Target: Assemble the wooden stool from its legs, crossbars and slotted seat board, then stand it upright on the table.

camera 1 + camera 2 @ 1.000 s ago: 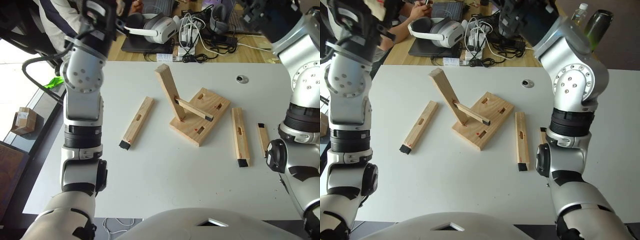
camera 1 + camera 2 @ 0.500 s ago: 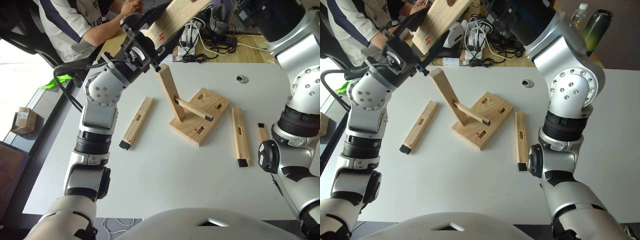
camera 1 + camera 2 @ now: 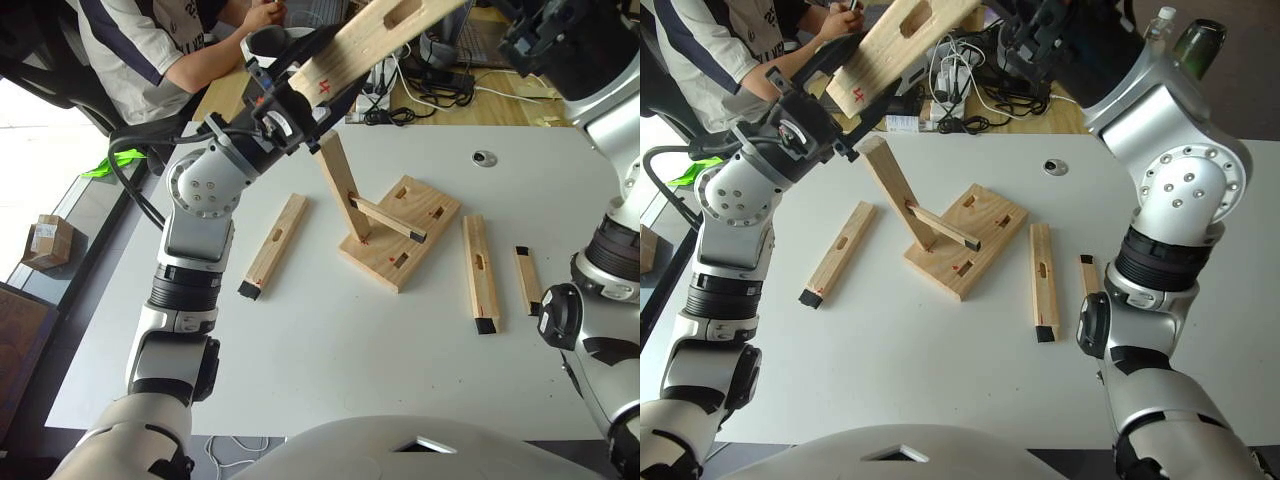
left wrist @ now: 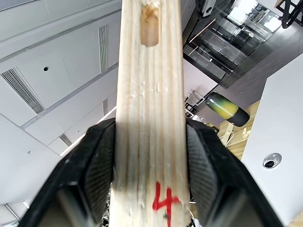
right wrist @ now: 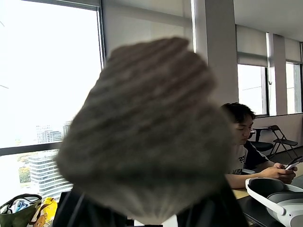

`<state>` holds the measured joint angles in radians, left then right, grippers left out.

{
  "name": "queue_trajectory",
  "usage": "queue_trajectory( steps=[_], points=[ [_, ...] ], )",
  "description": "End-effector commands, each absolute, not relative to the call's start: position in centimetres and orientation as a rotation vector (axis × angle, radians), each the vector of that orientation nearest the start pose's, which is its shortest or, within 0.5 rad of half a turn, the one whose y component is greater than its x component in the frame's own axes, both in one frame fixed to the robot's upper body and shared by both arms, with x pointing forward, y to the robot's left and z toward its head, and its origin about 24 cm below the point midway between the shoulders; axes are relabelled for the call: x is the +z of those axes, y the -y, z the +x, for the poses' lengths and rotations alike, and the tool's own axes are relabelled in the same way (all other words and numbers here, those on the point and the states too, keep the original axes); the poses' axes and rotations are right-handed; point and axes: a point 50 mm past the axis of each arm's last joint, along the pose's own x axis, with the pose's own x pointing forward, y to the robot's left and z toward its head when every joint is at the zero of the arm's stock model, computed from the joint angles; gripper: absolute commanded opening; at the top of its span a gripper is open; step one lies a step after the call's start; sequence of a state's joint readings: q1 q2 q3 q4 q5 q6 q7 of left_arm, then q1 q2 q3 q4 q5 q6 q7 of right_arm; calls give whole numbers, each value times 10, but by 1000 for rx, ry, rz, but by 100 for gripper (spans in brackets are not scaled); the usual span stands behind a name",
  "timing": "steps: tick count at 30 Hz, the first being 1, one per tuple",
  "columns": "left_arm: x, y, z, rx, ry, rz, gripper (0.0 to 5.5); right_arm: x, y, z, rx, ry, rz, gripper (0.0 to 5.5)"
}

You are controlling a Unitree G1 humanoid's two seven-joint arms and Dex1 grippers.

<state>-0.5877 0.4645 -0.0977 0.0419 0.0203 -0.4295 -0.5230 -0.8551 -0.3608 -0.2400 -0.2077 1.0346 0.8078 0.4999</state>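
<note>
Across the white desk (image 3: 330,340), the pale slotted wooden seat board (image 3: 441,227) lies flat at centre, slots up, one upright leg (image 3: 338,180) and a crossbar (image 3: 385,215) already socketed. Raised at 11 o'clock, the left claw (image 3: 293,97) is clamped around a wooden leg marked 4 (image 3: 385,28), likely for the next slot.

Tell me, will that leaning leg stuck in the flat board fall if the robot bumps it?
Probably it wobbles or topples: the leaning leg stands tilted in the seat board, not straight. It looks like solid wood, so it likely won't bend. The crossbar poking from its side might slip out.
</note>
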Motion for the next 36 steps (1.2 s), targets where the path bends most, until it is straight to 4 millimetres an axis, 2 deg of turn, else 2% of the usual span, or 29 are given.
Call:
queue_trajectory(
  steps=[1,4,6,8,10,11,12,15,17,18,20,22,24,29,33,36],
  points=[
    [228,-134,303,-646,819,731,250,304,126,282,1171,412,391,99],
    [228,-136,307,-596,815,759,296,309,127,284,1120,467,416,98],
    [221,-152,314,-537,736,803,312,314,130,288,1051,519,433,98],
    [203,-190,324,-400,584,940,312,321,141,293,934,575,445,98],
    [194,-238,333,-165,436,978,312,318,157,298,826,578,436,98],
    [191,-252,336,-91,385,953,312,313,163,299,792,564,425,98],
    [185,-257,339,-62,339,937,312,306,168,299,758,539,411,98],
    [150,-236,349,-216,198,908,312,271,184,306,660,405,367,98],
    [120,-222,354,-318,81,831,312,229,208,310,565,269,377,98],
    [111,-217,355,-347,49,803,312,204,221,307,529,186,391,98],
    [104,-212,354,-385,17,746,312,171,237,297,500,66,412,98],
    [97,-205,349,-459,-14,710,312,152,246,282,496,-11,456,98],
    [90,-203,342,-525,-50,690,312,149,248,271,521,-44,501,98],
    [78,-190,313,-747,-175,642,312,163,249,259,610,-73,617,98],
    [80,-172,296,-889,-230,596,312,158,242,253,630,-126,651,98],
    [84,-162,292,-921,-228,567,312,155,241,252,621,-131,665,98]
  ],
)
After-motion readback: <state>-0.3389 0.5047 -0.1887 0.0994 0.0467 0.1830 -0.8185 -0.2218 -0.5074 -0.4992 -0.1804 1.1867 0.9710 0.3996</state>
